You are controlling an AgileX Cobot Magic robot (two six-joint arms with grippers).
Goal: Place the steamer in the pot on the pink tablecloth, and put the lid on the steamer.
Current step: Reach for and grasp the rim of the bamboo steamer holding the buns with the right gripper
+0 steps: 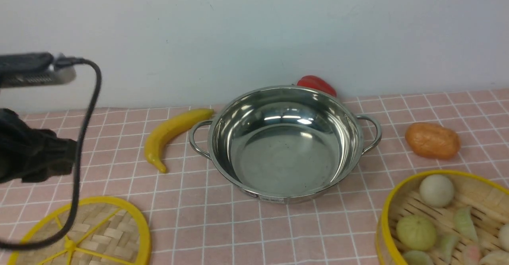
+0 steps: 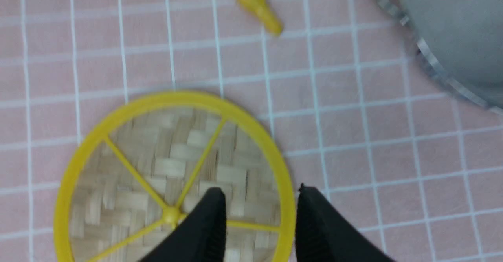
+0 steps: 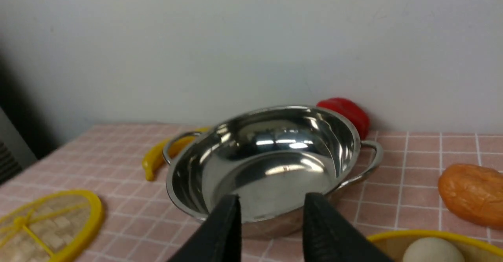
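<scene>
Two grippers with jaws apart, left gripper [image 2: 261, 191] over lid [image 2: 157, 163] rim, right gripper [image 3: 271, 197] facing steel pot [image 3: 275, 175] ahead, steamer [image 3: 412, 235] just beside it, pink tablecloth [image 2: 353, 136] beneath.

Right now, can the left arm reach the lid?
Probably yes. The left gripper hangs over the lid, jaws open and empty; nothing lies between them, and the banana and pot sit apart.
</scene>
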